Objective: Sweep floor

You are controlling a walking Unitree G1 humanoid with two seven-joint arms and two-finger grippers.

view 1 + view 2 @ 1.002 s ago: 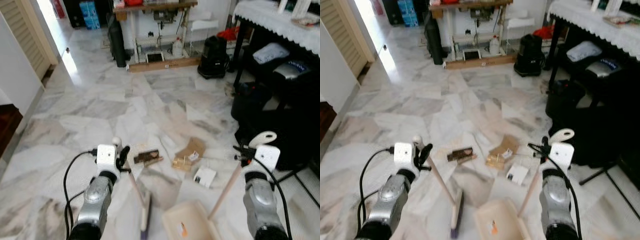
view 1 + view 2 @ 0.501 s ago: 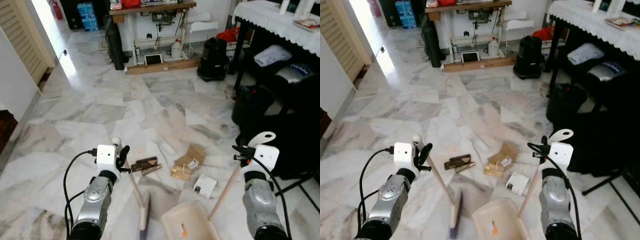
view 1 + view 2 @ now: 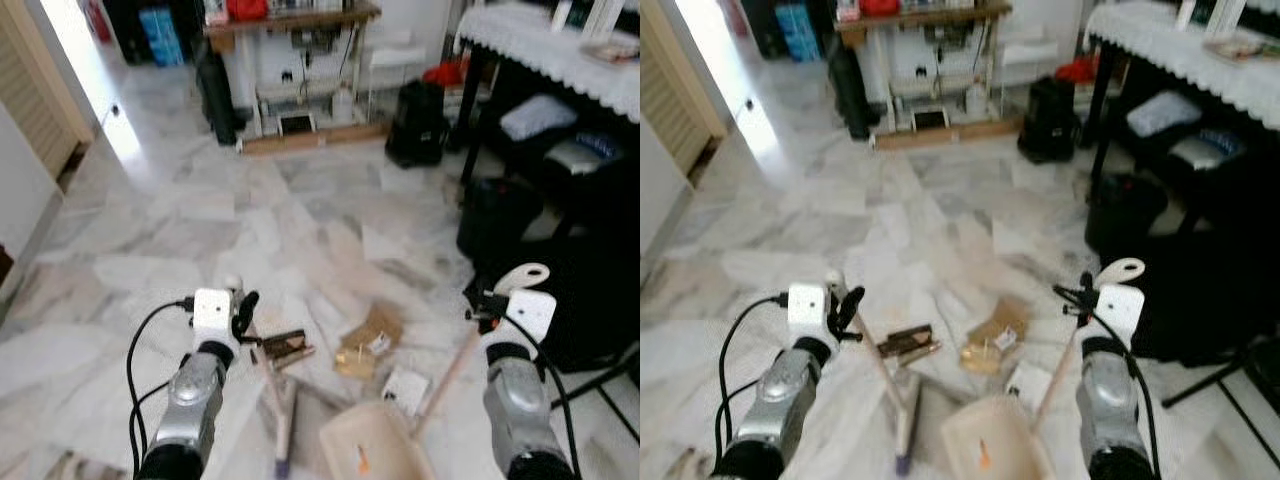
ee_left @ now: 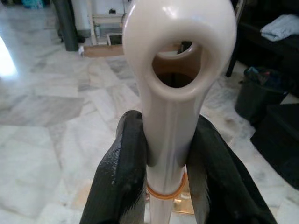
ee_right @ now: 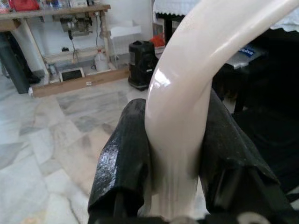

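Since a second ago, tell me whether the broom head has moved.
Yes. The broom head has advanced toward the brown wrapper lying on the floor; the gap between them is clearly smaller.

Floor (image 3: 200, 200): polished marble tile, grey-veined, glossy, reflecting daylight near the doorway. Broom handle (image 4: 180, 70): cream plastic, smooth and glossy, with a moulded hanging loop; lower shaft (image 3: 268, 372) looks like pale wood. Dustpan handle (image 5: 187, 93): same glossy cream plastic; dustpan tray (image 3: 365, 450) matt cream plastic. Gripper fingers (image 4: 119, 172): black, rubbery, slightly textured, dull sheen. Forearms (image 3: 195, 395): brushed silver metal. Litter (image 3: 375, 325): brown cardboard, matt; white paper box (image 3: 405, 385). Table covering (image 3: 560, 50): white cloth with lace edge
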